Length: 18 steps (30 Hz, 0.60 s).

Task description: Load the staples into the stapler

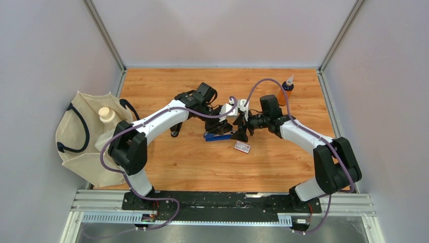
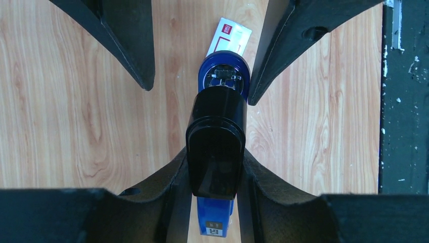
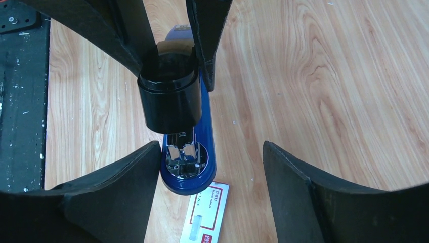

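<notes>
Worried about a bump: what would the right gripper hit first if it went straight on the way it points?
Probably the stapler, whose blue front lies right ahead of the open right gripper; depth is hard to judge.

The right claw (image 3: pixel 210 149) hangs open over the table (image 3: pixel 329 91), its black fingers (image 3: pixel 116 192) spread wide to either side of the stapler's front end. The stapler (image 3: pixel 169 104) is parallel to the black rail (image 3: pixel 23 111) along the table's edge. Its blue base is held up over the wood, and its black top is raised off the silvery magazine between the left claw (image 3: pixel 174 73) fingers. The staples box (image 3: pixel 210 202), white with a red label, lies just beyond the stapler's nose.
</notes>
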Tool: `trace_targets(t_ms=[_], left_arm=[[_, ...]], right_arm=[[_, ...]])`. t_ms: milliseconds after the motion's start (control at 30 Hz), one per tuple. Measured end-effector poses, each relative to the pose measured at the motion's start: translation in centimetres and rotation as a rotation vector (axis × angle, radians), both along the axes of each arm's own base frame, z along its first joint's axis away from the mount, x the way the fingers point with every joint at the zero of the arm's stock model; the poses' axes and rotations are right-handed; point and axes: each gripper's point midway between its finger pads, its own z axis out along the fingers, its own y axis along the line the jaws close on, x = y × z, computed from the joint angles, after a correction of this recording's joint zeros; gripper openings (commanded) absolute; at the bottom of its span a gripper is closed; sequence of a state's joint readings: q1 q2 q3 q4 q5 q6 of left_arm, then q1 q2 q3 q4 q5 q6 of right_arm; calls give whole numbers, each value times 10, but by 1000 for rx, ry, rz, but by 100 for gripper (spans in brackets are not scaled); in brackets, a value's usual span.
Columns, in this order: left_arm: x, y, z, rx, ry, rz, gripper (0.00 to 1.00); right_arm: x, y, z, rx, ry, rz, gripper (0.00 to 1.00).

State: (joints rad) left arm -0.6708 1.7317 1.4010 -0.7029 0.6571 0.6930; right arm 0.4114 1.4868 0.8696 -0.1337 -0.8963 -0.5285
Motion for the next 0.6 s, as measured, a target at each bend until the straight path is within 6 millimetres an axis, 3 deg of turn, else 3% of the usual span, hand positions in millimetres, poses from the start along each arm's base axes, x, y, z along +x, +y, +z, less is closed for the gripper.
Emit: trace_targets(t_ms=[600], left_arm=[[-9, 2, 3, -3, 48, -15, 0]], right_arm=[[-8, 6, 0, 14, 29, 26, 87]])
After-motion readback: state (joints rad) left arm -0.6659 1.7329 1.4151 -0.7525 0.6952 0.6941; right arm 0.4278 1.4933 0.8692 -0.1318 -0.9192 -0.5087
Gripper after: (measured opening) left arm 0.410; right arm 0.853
